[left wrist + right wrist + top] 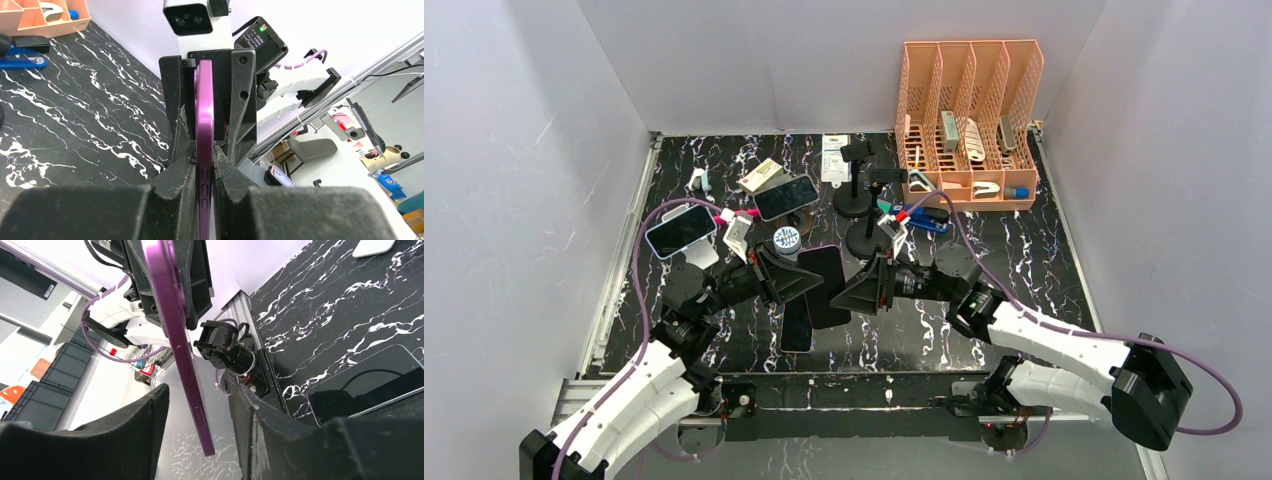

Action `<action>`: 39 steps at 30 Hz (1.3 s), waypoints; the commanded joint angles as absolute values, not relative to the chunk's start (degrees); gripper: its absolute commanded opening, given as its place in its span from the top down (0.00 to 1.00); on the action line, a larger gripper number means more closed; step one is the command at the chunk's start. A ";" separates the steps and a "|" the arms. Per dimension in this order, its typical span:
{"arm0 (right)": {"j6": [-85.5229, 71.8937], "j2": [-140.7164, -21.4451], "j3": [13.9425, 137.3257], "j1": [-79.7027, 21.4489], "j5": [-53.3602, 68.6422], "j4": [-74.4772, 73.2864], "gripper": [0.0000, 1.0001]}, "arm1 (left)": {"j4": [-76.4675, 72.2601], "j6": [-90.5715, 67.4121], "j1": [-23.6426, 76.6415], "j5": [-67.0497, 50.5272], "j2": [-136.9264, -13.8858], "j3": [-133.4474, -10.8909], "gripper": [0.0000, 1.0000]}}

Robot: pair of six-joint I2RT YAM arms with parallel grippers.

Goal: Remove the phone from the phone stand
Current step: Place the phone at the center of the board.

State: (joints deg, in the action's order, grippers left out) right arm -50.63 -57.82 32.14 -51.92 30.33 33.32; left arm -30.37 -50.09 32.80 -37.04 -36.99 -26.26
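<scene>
The phone [204,150] looks already off the stands [855,186], pinched edge-on in mid-air by the left tool [205,156], with the right tool [197,407] spread around its end; little seems left.

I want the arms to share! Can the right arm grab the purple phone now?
Probably yes. The phone, pinched in the left gripper, sits inside the open right gripper, with nothing else between its fingers.
</scene>
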 commanded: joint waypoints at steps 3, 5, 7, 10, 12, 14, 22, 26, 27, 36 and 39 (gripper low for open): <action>-49.70 -59.97 34.25 -55.03 27.25 40.33 0.49 | -34.63 -51.50 32.78 -36.65 -35.55 -24.81 1.00; -49.97 -59.98 34.07 -55.50 26.51 41.53 0.52 | -34.67 -51.50 32.78 -36.80 -35.52 -24.63 1.00; -50.01 -59.79 34.08 -55.70 26.00 42.21 0.58 | -34.67 -51.44 32.78 -36.76 -35.27 -24.48 1.00; -49.14 -59.85 34.66 -55.96 25.98 41.90 0.72 | -34.63 -51.35 32.78 -36.66 -35.10 -23.98 1.00; -48.64 -59.64 34.87 -56.13 25.97 41.50 0.82 | -34.63 -51.34 32.78 -36.66 -35.08 -23.63 1.00; -48.33 -59.27 34.89 -56.29 25.94 40.91 0.93 | -34.51 -51.30 32.78 -36.65 -35.09 -23.46 1.00; -45.65 -56.22 34.41 -56.77 23.86 35.89 0.99 | -21.21 -44.42 32.78 -31.01 -34.76 -25.38 0.39; -39.30 -52.42 35.00 -57.58 20.86 25.58 0.99 | -16.45 -42.63 32.78 -23.62 -31.19 -23.83 0.21; -37.98 -50.98 34.73 -57.65 19.81 22.49 0.99 | -14.13 -41.96 32.78 -20.71 -29.46 -23.79 0.21; -38.65 -42.85 31.03 -57.74 3.51 -0.74 0.99 | 6.60 -30.27 32.78 12.01 -22.39 -28.74 0.20; -42.79 -45.49 29.29 -57.74 -1.18 -2.51 0.99 | 12.19 -26.57 32.78 17.21 -28.28 -32.12 0.20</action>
